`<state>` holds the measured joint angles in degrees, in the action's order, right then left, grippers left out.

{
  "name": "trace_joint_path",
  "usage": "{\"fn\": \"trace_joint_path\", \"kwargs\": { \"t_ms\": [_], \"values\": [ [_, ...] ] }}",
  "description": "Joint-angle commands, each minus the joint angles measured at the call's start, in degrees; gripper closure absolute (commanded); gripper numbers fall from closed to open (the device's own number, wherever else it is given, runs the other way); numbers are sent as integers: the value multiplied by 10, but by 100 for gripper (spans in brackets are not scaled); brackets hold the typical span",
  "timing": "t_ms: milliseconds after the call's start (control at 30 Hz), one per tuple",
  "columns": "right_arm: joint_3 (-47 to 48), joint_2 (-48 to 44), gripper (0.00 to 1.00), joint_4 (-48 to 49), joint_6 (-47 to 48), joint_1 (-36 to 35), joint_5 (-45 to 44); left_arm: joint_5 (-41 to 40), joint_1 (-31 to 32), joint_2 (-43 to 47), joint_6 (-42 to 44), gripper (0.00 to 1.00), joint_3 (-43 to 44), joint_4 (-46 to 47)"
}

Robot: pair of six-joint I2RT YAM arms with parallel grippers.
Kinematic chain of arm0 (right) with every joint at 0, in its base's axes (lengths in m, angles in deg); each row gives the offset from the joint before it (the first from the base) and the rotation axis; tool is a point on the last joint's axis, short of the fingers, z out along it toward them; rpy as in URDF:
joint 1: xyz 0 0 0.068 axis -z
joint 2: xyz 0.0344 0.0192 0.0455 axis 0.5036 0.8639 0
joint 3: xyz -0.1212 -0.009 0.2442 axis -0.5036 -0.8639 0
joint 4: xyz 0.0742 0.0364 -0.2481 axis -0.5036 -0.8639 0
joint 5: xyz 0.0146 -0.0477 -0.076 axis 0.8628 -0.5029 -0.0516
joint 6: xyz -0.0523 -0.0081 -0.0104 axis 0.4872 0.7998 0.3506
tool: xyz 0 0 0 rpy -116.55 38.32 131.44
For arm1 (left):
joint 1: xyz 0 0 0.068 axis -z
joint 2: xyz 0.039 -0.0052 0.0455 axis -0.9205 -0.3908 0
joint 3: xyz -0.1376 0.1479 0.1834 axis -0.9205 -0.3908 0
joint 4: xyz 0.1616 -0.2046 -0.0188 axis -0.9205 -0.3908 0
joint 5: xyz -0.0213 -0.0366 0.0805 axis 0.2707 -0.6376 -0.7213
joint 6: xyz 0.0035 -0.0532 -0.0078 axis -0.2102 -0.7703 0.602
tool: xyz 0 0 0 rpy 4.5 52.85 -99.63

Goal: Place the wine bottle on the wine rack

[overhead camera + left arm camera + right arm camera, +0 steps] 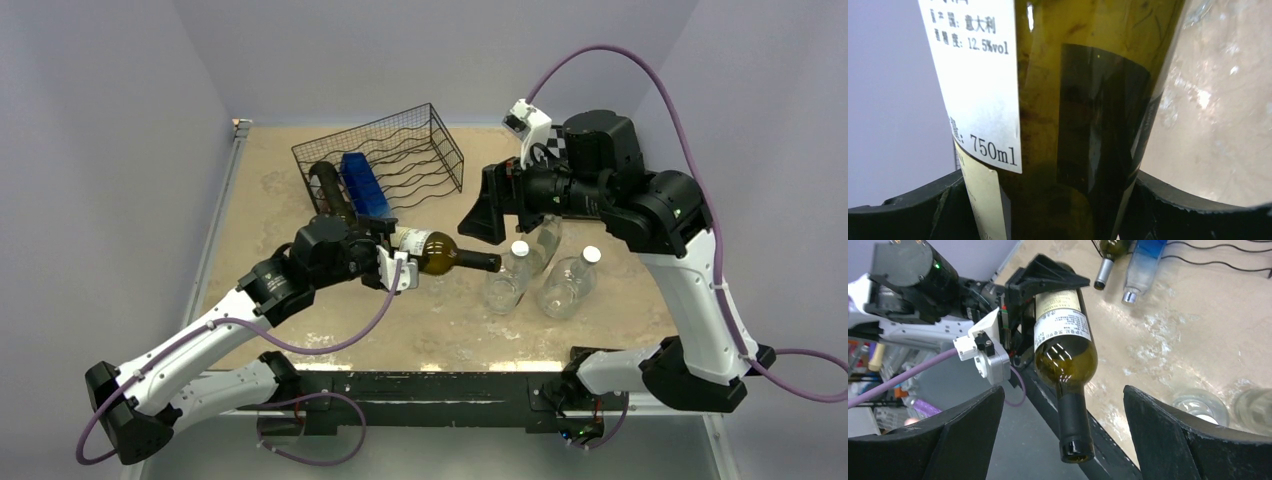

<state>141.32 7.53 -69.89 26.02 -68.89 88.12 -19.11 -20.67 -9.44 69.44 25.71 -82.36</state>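
My left gripper (398,243) is shut on the base end of the green wine bottle (440,254) and holds it level above the table, neck pointing right. In the left wrist view the bottle (1073,125) fills the frame between my fingers (908,210). My right gripper (478,222) is open, just above and beside the bottle's neck. In the right wrist view the neck (1075,430) hangs between the spread fingers (963,435) without touching them. The black wire wine rack (400,150) stands behind the left gripper.
A dark bottle (325,185) and a blue bottle (362,185) lie in the rack's left part. Three clear plastic bottles (510,275) (570,280) (548,240) stand right of the wine bottle, under the right arm. A chessboard (552,150) lies behind the right arm.
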Motion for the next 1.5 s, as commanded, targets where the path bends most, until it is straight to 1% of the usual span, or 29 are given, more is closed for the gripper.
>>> {"fn": "trace_joint_path", "kwargs": {
  "t_ms": [0, 167, 333, 467, 567, 667, 800, 900, 967, 1033, 1233, 1367, 1467],
  "values": [
    [-11, 12, 6, -36, 59, 2, -8, -33, 3, 6, 116, 100, 44, 47],
    [-35, 39, 6, -59, 88, -3, 7, -34, 3, -1, 148, 100, 55, 27],
    [-56, 57, 6, -67, 98, -30, -21, -20, 3, -14, 154, 100, 68, 10],
    [-72, 68, 8, -72, 100, -43, -10, -20, 3, -27, 157, 100, 79, 0],
    [-96, 72, 12, -74, 100, -53, 3, -19, 3, -37, 154, 100, 91, -13],
    [-117, 69, 20, -74, 105, -62, 21, -18, 3, -43, 152, 100, 94, -15],
    [-148, 63, 22, -59, 104, -72, 35, -16, 3, -43, 147, 100, 93, -8],
    [-158, 66, 27, -52, 98, -79, 35, -14, 3, -44, 141, 100, 94, -5],
    [-157, 71, 34, -53, 93, -81, 30, -13, 3, -46, 139, 100, 96, -9],
    [-155, 78, 43, -56, 89, -83, 30, -14, 3, -50, 135, 100, 102, -20],
    [-164, 83, 57, -49, 80, -86, 29, -17, 3, -52, 130, 100, 102, -25],
    [-167, 86, 62, -48, 72, -88, 25, -24, 2, -58, 118, 100, 108, -27],
    [-173, 86, 62, -45, 65, -90, 22, -28, 0, -60, 103, 100, 111, -24]
  ]
}}
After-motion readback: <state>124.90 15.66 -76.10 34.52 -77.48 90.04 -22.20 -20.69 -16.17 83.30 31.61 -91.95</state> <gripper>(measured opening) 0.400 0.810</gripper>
